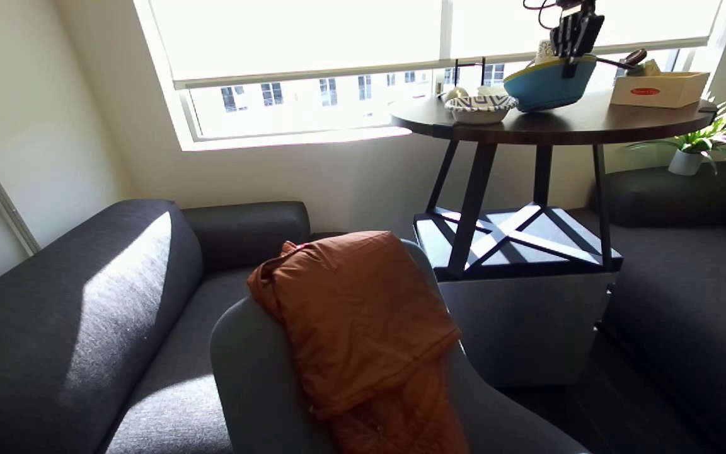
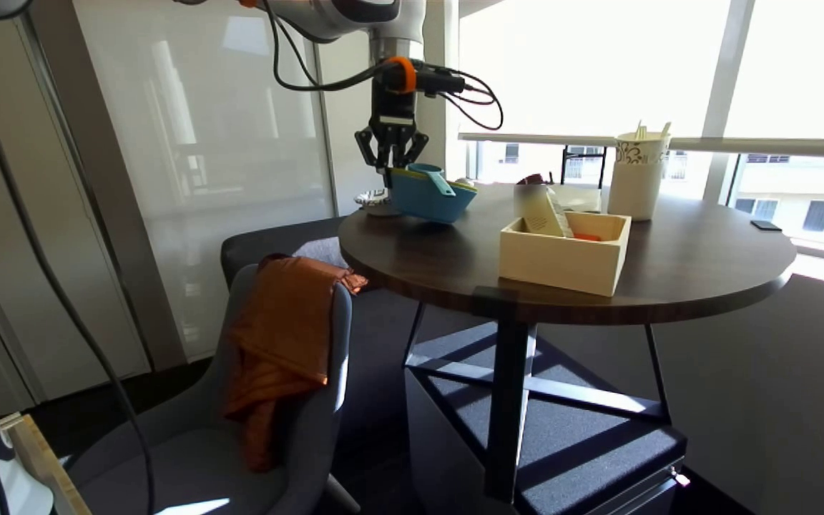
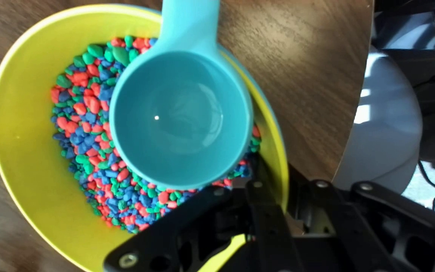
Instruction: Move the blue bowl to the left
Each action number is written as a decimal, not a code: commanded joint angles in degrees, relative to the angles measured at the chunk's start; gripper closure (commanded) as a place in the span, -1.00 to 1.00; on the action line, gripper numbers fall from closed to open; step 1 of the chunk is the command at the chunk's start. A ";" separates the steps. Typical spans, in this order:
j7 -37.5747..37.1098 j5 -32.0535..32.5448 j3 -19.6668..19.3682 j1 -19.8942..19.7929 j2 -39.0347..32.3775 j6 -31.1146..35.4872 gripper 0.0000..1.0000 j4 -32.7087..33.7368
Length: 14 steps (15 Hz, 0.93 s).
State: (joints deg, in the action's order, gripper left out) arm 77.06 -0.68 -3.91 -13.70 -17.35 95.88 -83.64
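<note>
- Teal, likely stiff and slick, the blue bowl (image 2: 418, 202) shows tilted, left of the wooden box (image 2: 555, 263) in both exterior views; whether it touches the surface (image 2: 698, 250) is unclear.
- The tool (image 3: 281, 183) is clamped on its rim, one finger inside, one outside.
- Pebbles (image 3: 89, 143) and a loose scoop (image 3: 179, 121) should make it weighty and prone to swing; a deep rim pinch, moved slowly, seems safest.

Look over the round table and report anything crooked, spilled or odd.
The blue bowl is askew: both exterior views show it tilted, raised on the side the tool grips. That looks risky, since loose colored pebbles and a scoop are inside. I see no spilled pebbles.
</note>
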 commanded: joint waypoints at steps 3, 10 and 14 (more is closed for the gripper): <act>0.03 1.28 -0.79 0.35 -1.00 0.86 0.94 -0.55; 0.34 6.13 -1.47 0.39 -3.55 -4.68 -0.02 1.19; 1.42 6.26 -1.30 -0.27 -4.83 -5.93 -0.58 1.88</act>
State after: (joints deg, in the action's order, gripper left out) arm 77.20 4.92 -5.11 -13.82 -21.08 92.40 -83.52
